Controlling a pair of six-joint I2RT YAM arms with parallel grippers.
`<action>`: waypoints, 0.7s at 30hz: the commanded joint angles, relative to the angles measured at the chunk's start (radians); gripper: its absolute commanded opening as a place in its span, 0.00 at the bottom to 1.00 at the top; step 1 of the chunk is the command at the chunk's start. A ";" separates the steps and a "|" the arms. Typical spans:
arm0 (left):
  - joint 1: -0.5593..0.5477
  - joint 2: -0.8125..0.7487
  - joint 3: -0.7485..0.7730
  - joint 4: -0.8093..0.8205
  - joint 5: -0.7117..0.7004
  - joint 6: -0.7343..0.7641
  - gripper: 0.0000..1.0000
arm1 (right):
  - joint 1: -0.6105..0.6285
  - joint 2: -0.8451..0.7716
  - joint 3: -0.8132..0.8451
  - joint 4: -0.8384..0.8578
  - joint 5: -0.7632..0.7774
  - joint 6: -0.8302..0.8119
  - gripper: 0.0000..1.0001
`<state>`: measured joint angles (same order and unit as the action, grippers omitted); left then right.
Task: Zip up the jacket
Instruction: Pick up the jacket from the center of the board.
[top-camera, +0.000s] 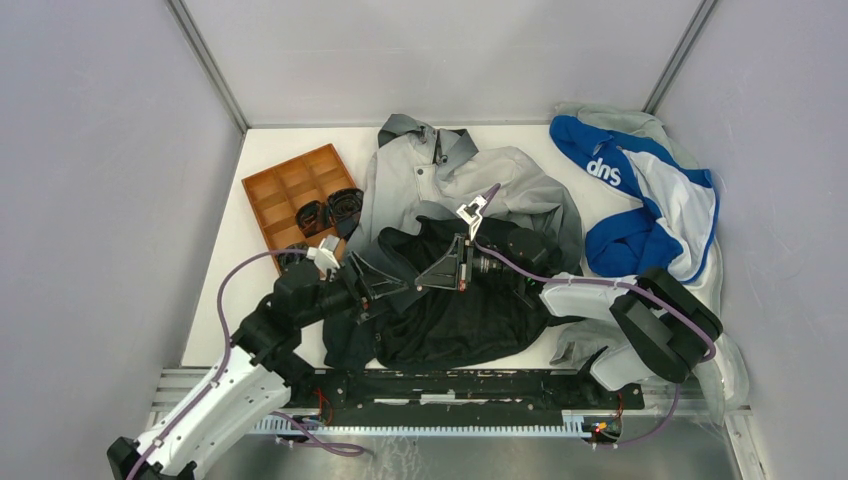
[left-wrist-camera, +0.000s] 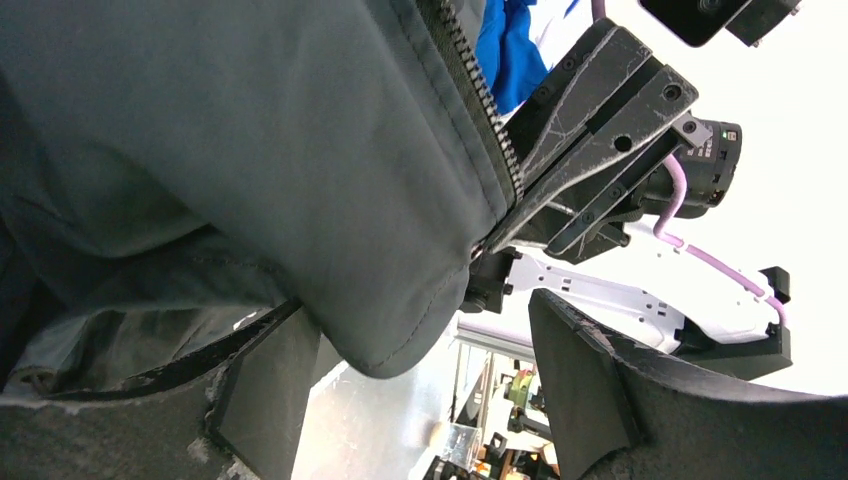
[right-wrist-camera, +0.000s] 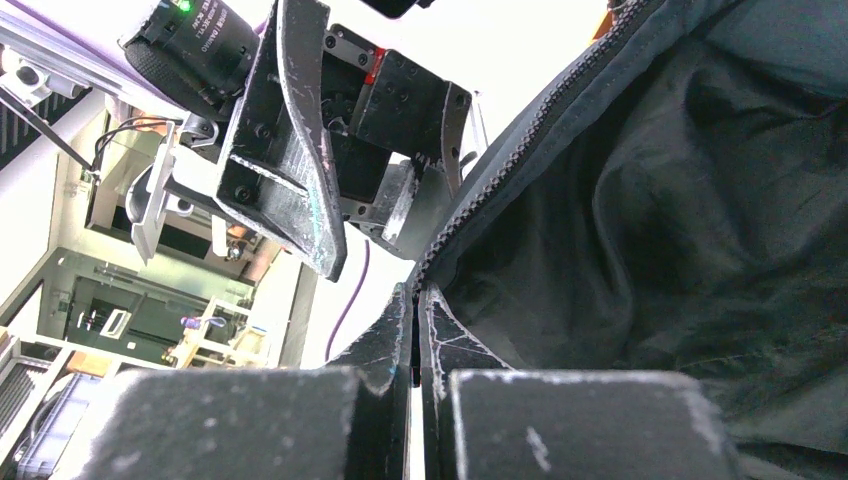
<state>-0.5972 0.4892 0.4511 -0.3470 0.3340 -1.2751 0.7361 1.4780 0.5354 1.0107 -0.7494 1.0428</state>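
Left pincer: the left gripper (top-camera: 388, 287) is reaching in over the dark lower part of the jacket (top-camera: 450, 320). In its own wrist view the left gripper (left-wrist-camera: 420, 335) is standing wide, and a rounded hem corner (left-wrist-camera: 390, 350) is hanging between the fingers, gripped by neither.
Right pincer: the right gripper (top-camera: 428, 272) is pinching the jacket's front edge. In its own view the right gripper (right-wrist-camera: 414, 315) is pressing its fingers together at the foot of the zipper teeth (right-wrist-camera: 520, 150), and the cloth between them is hiding in the seam.
Jacket: it is lying spread mid-table, black near the arms and fading to light grey at the collar by the back wall.
Zipper: one row of zipper teeth (left-wrist-camera: 480, 100) is showing along the cloth edge; where the slider is sitting I cannot tell.
From above: both pincers are covering the spot where they meet.
Tray: a brown compartment tray (top-camera: 285, 190) is lying just left of the jacket, holding black items (top-camera: 330, 212) too small to name.
Far right: a blue-and-white garment (top-camera: 640, 200) is lying crumpled, its near end disappearing behind the right arm.
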 joint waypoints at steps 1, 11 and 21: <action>0.000 0.063 -0.008 0.171 0.014 -0.009 0.81 | 0.010 -0.021 0.016 0.020 0.012 -0.007 0.00; 0.000 0.113 -0.050 0.292 -0.011 -0.013 0.69 | 0.015 -0.009 0.006 0.066 0.041 0.078 0.00; 0.000 0.051 -0.151 0.455 -0.044 -0.024 0.46 | 0.016 -0.006 0.001 0.064 0.053 0.103 0.00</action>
<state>-0.5972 0.5591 0.3206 -0.0143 0.3153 -1.2793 0.7464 1.4784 0.5346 1.0302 -0.7170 1.1233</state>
